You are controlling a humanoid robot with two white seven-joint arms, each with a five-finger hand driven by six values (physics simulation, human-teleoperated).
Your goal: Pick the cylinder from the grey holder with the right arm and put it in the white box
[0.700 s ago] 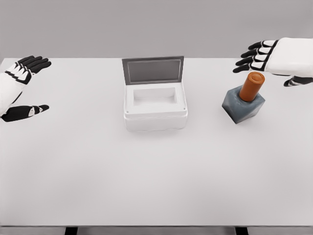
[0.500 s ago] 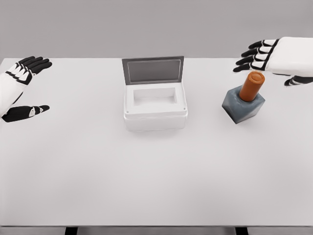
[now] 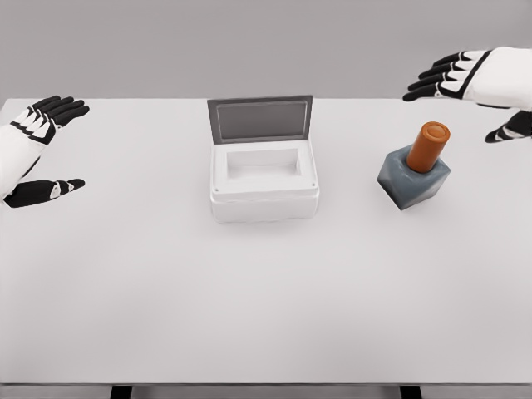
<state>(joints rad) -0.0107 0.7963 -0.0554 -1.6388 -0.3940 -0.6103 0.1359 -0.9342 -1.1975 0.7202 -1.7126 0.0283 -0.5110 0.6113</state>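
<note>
one cylinder (image 3: 428, 146) in grey holder (image 3: 413, 180), below open right robot hand (image 3: 482, 79).

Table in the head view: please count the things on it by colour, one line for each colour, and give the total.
White: 1, the box with its lid open
Grey: 1, the holder
Orange: 1, the cylinder standing tilted in the holder
Total: 3
</note>
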